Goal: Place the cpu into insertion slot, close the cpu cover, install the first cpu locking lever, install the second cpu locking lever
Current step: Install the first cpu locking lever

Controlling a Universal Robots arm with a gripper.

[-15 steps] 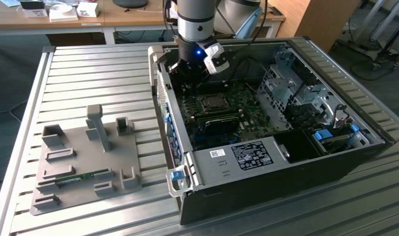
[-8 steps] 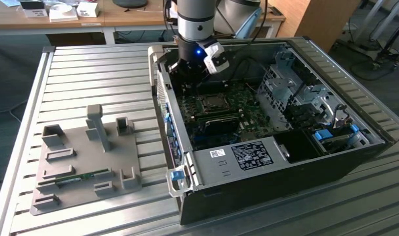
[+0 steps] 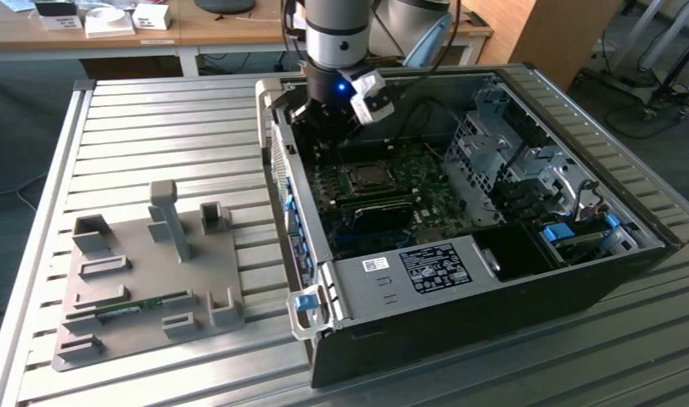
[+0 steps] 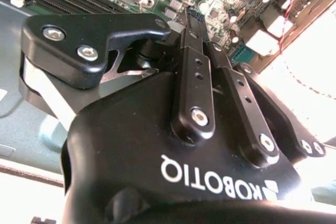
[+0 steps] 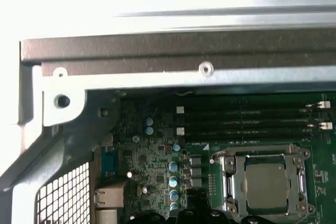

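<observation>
while the gripper (image 4: 195,22) hangs low inside the open computer case (image 3: 458,314), over the dark green motherboard (image 5: 152,161) and just beside the socket, the cpu (image 5: 268,184) lies flat in the insertion slot (image 5: 223,157), between the gripper's end of the board and the long black memory slots (image 5: 247,121). its dull silvery top shows through the window of the cpu cover (image 5: 237,182), which in the first wrist view looks folded down around the chip. whether either locking lever is hooked home is too small to make out. the jaws are clenched on nothing. by my judgement the chip is light, thin and stiff, with a smooth lid that gives little purchase and a delicate underside, so it should only be taken by two opposite side edges and kept level, never pressed askew into the socket. the cover seems thin, rigid sheet metal that swings on its hinge, best pushed at the free edge opposite that hinge, and the levers would likely be springy wire, best caught near their bent ends.
</observation>
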